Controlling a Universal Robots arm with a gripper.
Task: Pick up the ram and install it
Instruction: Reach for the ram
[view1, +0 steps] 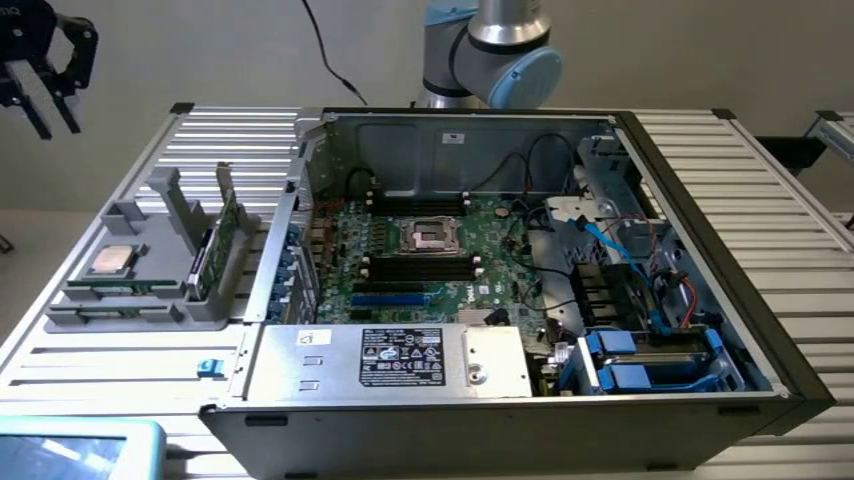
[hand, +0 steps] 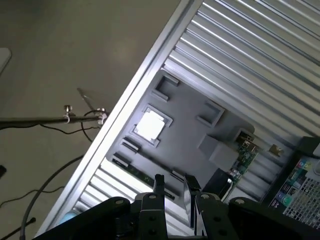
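Observation:
The ram (view1: 120, 289) is a narrow green stick lying flat in a slot at the front of the grey parts holder (view1: 160, 300), just in front of a square silver processor chip (view1: 114, 258). In the wrist view the ram (hand: 136, 172) runs along the holder's (hand: 190, 140) edge, close to the fingertips. My gripper (view1: 54, 128) hangs high at the exterior view's left, well above the front part of the holder. It (hand: 174, 192) stands open with nothing between its fingers. The motherboard (view1: 400, 250) lies inside the open computer case (view1: 534, 420).
A taller green card (view1: 227, 230) stands upright in the holder beside the case wall. Dark memory slots (view1: 420, 266) sit below the processor socket. A power supply box (view1: 387, 360), cables and blue drive bays (view1: 627, 365) crowd the case. A screen (view1: 74, 450) lies at the front left.

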